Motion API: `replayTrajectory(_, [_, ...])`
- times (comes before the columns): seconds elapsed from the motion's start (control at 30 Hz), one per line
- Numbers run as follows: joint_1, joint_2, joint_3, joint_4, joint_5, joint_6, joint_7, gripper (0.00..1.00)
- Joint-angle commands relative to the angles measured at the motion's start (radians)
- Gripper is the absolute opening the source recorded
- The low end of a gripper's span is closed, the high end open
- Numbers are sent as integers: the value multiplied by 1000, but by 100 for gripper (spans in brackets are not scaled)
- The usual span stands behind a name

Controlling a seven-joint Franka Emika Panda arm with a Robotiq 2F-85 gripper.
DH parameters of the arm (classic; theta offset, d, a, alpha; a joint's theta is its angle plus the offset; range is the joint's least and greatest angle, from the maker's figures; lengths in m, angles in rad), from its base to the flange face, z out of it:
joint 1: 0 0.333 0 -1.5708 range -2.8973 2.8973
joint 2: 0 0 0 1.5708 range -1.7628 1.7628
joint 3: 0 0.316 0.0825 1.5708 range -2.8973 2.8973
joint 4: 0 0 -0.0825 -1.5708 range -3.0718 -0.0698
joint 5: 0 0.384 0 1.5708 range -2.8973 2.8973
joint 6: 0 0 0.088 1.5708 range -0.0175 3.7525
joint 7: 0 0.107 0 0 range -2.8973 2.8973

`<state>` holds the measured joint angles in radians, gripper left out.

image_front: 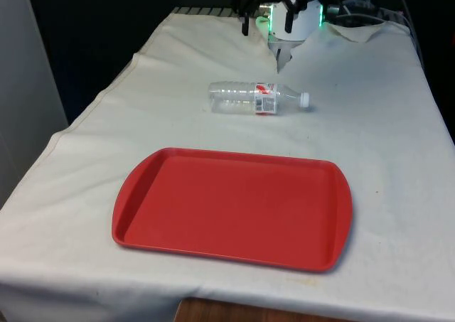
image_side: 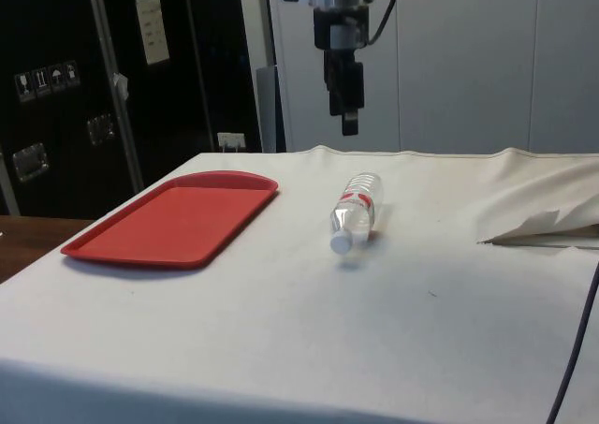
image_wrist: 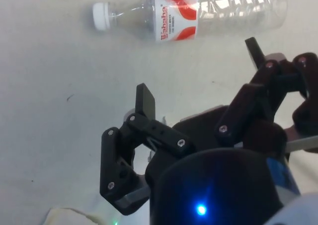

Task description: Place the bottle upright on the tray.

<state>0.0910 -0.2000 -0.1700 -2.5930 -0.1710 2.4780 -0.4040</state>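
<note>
A clear plastic bottle (image_front: 256, 98) with a red and white label and a white cap lies on its side on the white cloth, cap toward the front view's right. The red tray (image_front: 227, 201) rests nearer the front edge, with nothing on it. My gripper (image_front: 269, 13) hangs above the bottle and well clear of it. The side view has the gripper (image_side: 349, 115) high over the cloth, above the bottle (image_side: 356, 209), and the tray (image_side: 178, 223) off to one side. In the wrist view the gripper (image_wrist: 198, 76) is open and holds nothing, with the bottle (image_wrist: 198, 11) lying past its fingertips.
A raised fold of cloth (image_front: 362, 30) sits at the far end on the front view's right, and the same fold (image_side: 543, 227) appears in the side view. A dark cable (image_side: 576, 340) hangs along that table edge.
</note>
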Motion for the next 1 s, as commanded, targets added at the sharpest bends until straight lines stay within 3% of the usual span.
replayTrajectory(0.0, [-2,7,3,-5,-19,19,0,100])
replayTrajectory(0.17, [-4,13,4,-4,-48,24,-11,100])
replayTrajectory(0.2, [0,16,1,-2,-27,19,-19,100])
replayTrajectory(0.27, [-5,12,5,-5,-72,24,-9,100])
replayTrajectory(0.5, [-4,14,7,-4,-124,23,-7,100])
replayTrajectory(0.53, [1,15,2,-3,-96,19,-19,100])
replayTrajectory(0.57, [-4,14,7,-4,-129,23,-7,100])
replayTrajectory(0.73, [-3,20,9,-3,-166,25,-8,100])
replayTrajectory(0.77, [1,18,5,-3,-148,19,-19,100])
replayTrajectory(0.97, [-2,27,10,-4,-199,28,-10,100])
